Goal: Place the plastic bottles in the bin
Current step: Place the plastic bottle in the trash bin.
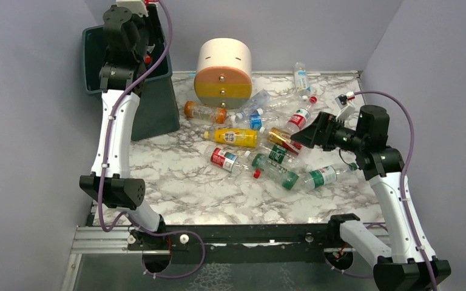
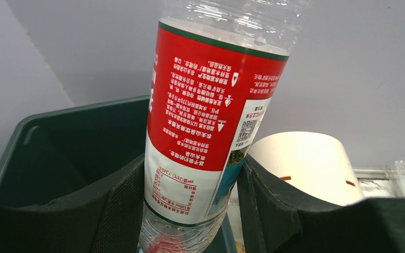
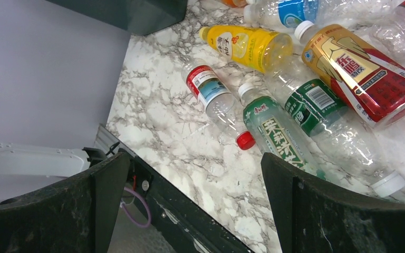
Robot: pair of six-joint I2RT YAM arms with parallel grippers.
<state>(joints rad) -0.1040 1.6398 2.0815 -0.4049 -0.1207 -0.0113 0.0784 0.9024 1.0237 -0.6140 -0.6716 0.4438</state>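
Red-labelled bottle (image 2: pixel 211 121), white Chinese print

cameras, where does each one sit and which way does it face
Top external: above and behind the bases, looking down at the table; both arms show.
Left wrist: over the bin, looking along its fingers shut on a red-label bottle.
Right wrist: over the table, looking down between its open fingers at the green-label and red-capped bottles.
Shared: top and right wrist show the yellow bottle.
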